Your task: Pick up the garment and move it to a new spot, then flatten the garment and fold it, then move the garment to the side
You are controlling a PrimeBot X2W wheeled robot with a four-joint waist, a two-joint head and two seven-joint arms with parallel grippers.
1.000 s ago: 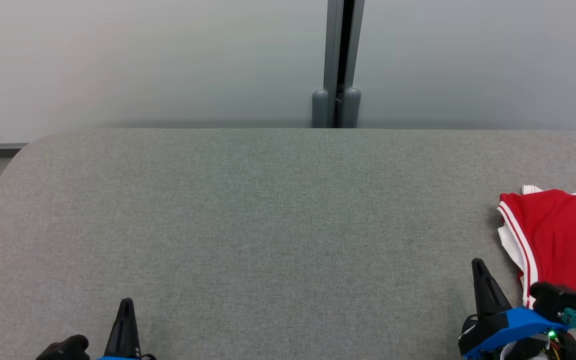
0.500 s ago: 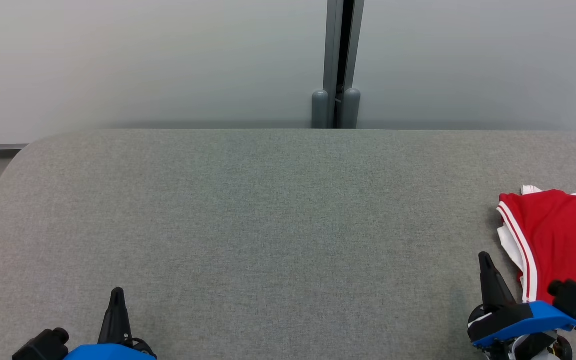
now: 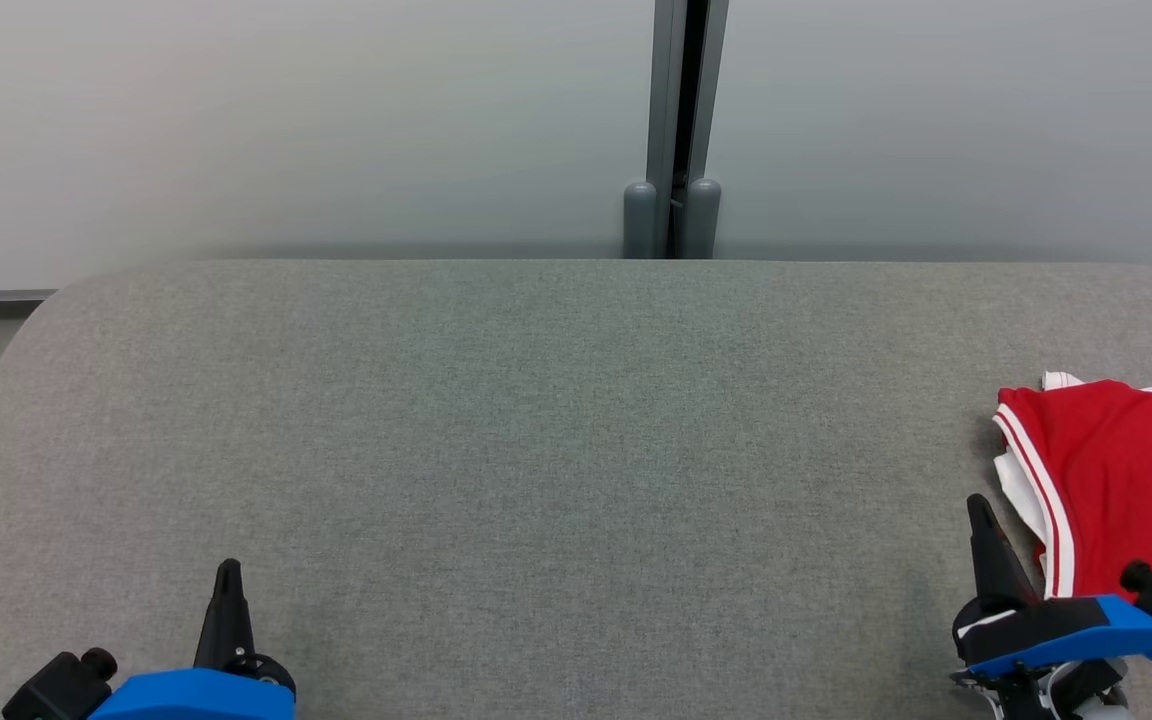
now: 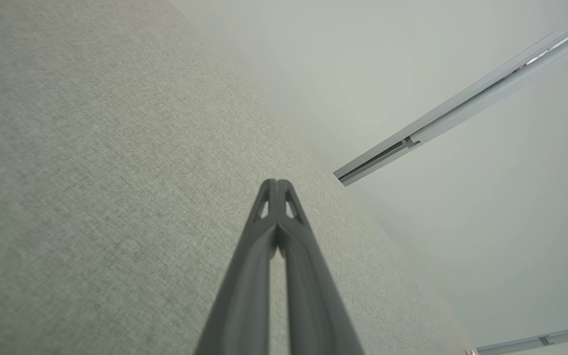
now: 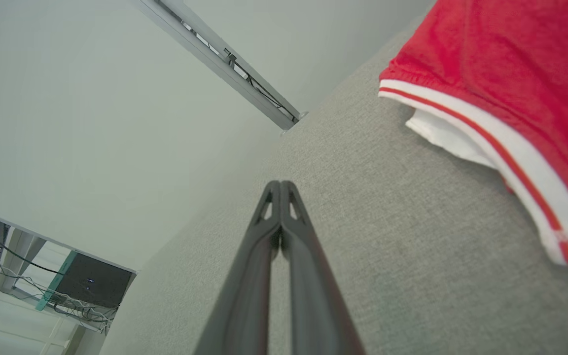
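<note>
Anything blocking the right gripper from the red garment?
Nothing visible. The right gripper, jaws shut, sits just left of the red garment, with bare grey tabletop between its tip and the white-striped hem. The garment runs off the head view's right edge.

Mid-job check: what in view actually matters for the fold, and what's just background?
Job:
- red garment with white trim, lying at the table's right
- grey table
- left gripper and right gripper, both shut and empty

Background:
- partition post behind the table
- black box with cables
</note>
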